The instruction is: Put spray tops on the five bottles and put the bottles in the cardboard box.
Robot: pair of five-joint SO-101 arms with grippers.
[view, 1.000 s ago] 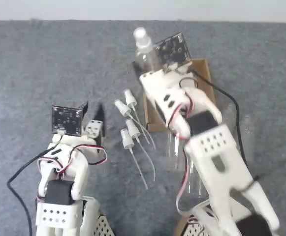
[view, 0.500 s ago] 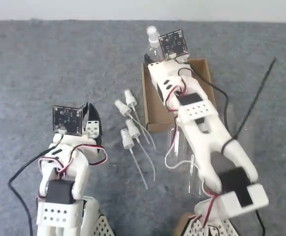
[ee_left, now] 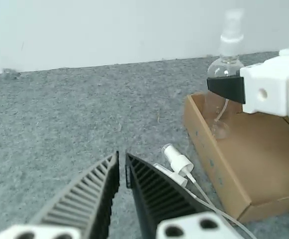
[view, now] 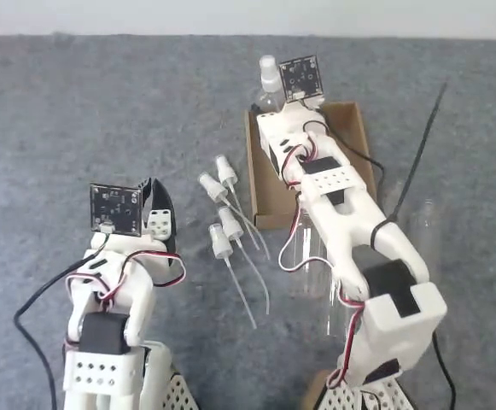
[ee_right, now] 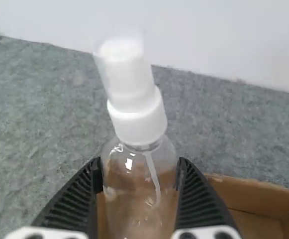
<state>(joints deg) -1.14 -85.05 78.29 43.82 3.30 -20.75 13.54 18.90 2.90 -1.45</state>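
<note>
Four loose spray tops [view: 220,242]: lying on the surface [view: 77,102] beside the cardboard box [view: 265,188].
Right jaws: I am clamping the capped bottle [ee_right: 134,114] upright at the box's far corner.
Left jaws: I am holding them nearly together.

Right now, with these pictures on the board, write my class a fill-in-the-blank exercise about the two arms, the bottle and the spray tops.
1. The right tool is shut on a clear plastic bottle fitted with a white ____ top.
2. That bottle is held over the brown box made of ____.
3. ____ loose white spray tops lie on the grey carpet between the arms.
4. The left tool is ____ and holds nothing.
Missing words: spray; cardboard; four; shut.
</note>
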